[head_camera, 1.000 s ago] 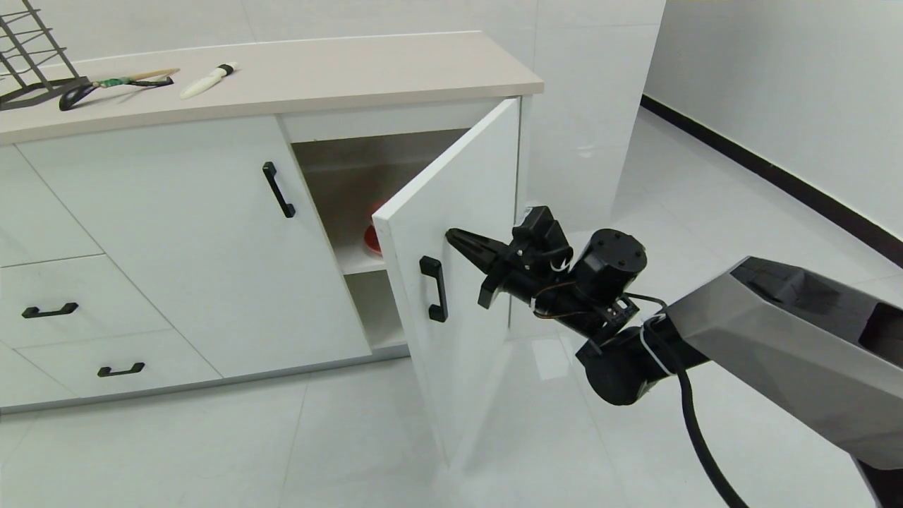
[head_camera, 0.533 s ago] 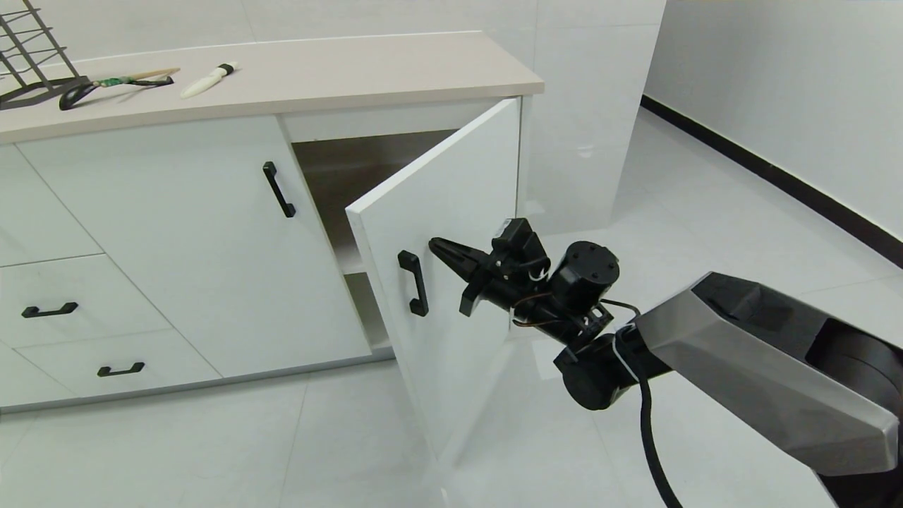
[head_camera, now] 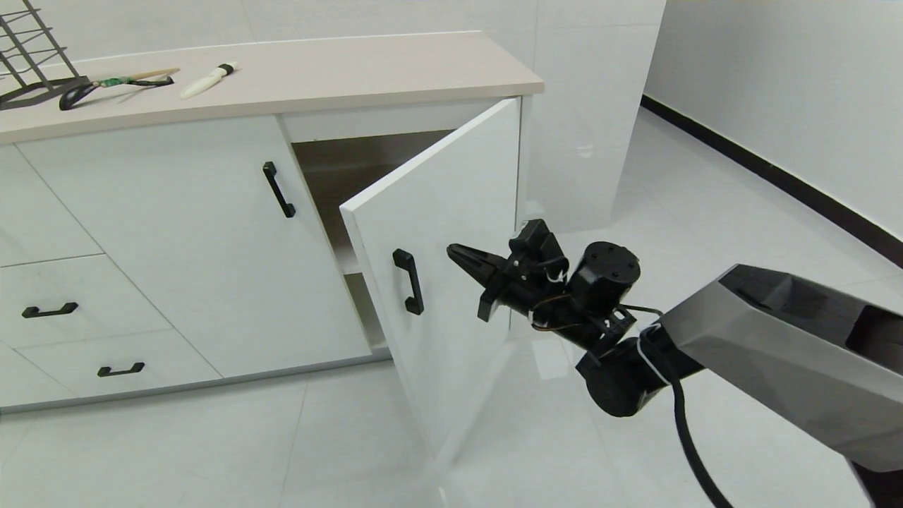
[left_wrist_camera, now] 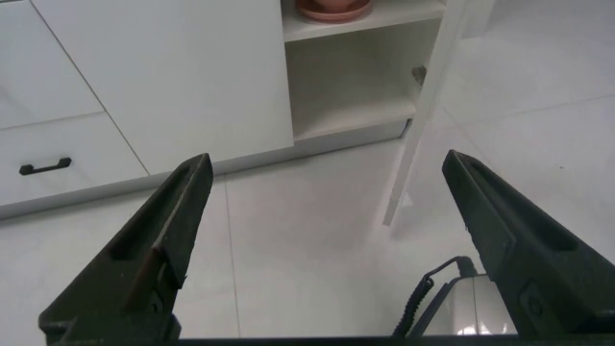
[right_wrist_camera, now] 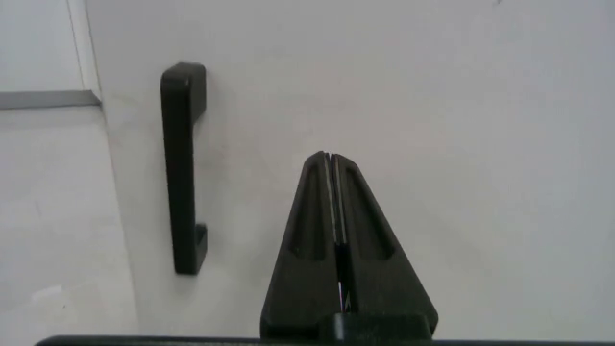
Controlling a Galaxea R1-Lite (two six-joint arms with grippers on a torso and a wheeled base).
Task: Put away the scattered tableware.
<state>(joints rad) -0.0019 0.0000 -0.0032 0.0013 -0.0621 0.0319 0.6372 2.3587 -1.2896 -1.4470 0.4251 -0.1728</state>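
Since a second ago the cabinet door has swung further shut; utensils lie on the worktop at left, what looks like a pink dish sits on the cabinet shelf, my left tool hangs spread, and my right tool is pressed together beside the door handle.

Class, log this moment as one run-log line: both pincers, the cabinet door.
right pincer shut, beside door handle, not gripping | cabinet door part open | left pincer open, above floor | pink dish on shelf
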